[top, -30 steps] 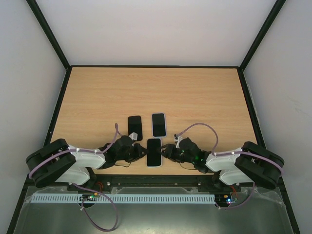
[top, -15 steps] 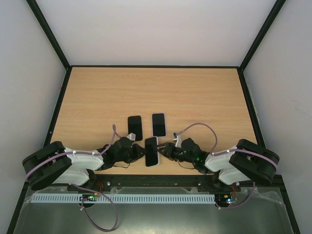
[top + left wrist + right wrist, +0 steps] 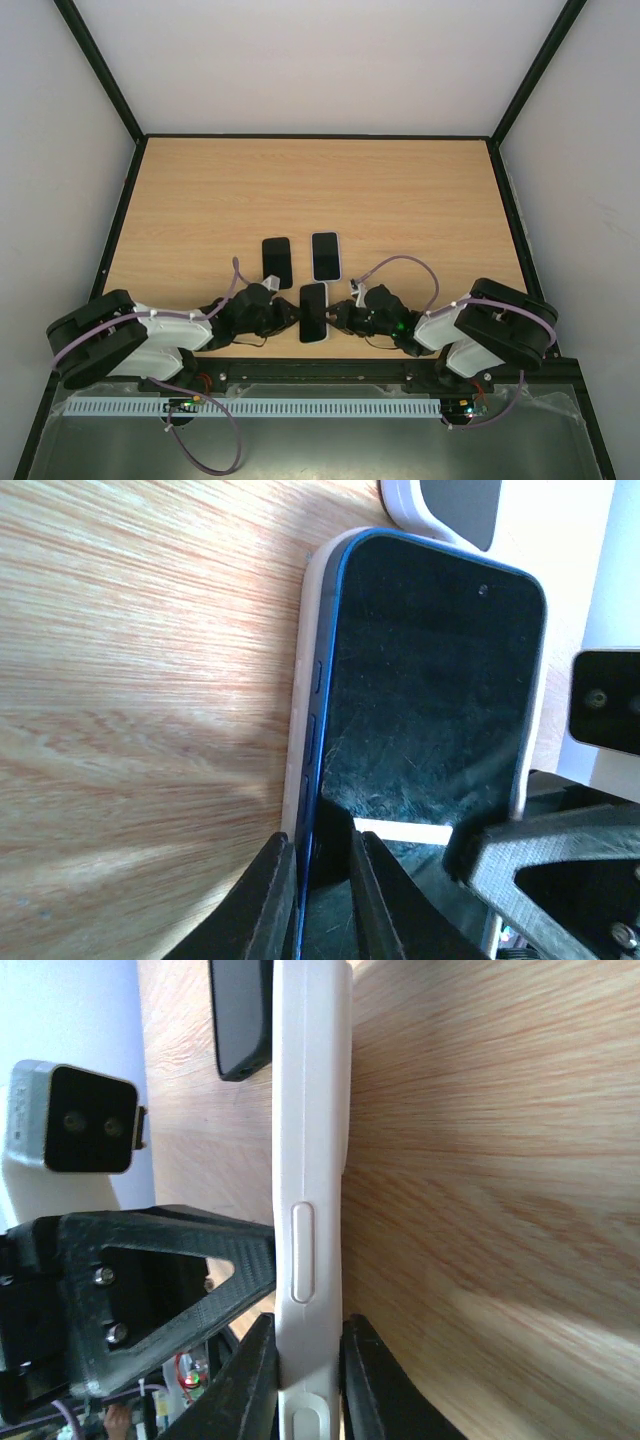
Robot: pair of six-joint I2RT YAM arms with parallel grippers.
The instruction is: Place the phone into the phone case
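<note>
A blue phone (image 3: 430, 680) with a dark screen sits inside a pale phone case (image 3: 299, 710), held screen up just above the table's near edge (image 3: 313, 312). My left gripper (image 3: 320, 900) is shut on its left side, one finger on the case's back and one on the screen. From the other side my right gripper (image 3: 308, 1380) is shut on the case's white side wall (image 3: 310, 1110), just below a moulded button. In the top view the left gripper (image 3: 292, 312) and the right gripper (image 3: 338, 314) face each other across it.
A bare black phone (image 3: 277, 261) and a white-cased phone (image 3: 326, 256) lie flat on the wooden table (image 3: 400, 200) just behind the held one. The black phone (image 3: 240, 1015) also shows in the right wrist view. Black frame rails border the table.
The cased phone has stayed screen up. The right gripper has closed on the case's side and that arm has shifted left.
</note>
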